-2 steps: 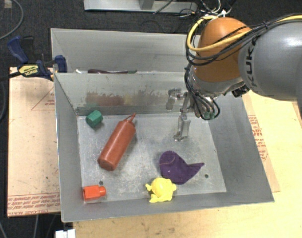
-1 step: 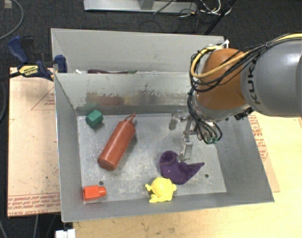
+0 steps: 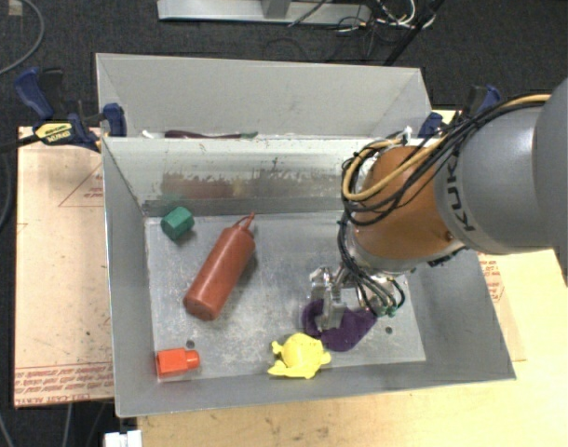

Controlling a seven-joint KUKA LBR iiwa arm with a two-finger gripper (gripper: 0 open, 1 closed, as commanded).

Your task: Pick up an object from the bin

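My gripper (image 3: 329, 313) reaches down at the bin's front right, its metal fingers touching down on a flat purple thing (image 3: 351, 331) that lies on the floor there. Whether the fingers hold the purple thing is hidden by the wrist above. A yellow rubber duck (image 3: 298, 357) lies just in front and to the left of the gripper, against the front wall.
A red-brown squeeze bottle (image 3: 221, 268) lies slanted in the bin's middle left. A green block (image 3: 178, 223) sits in the back left corner, an orange block (image 3: 176, 362) in the front left corner. The arm with its orange cover and cables hangs over the right side.
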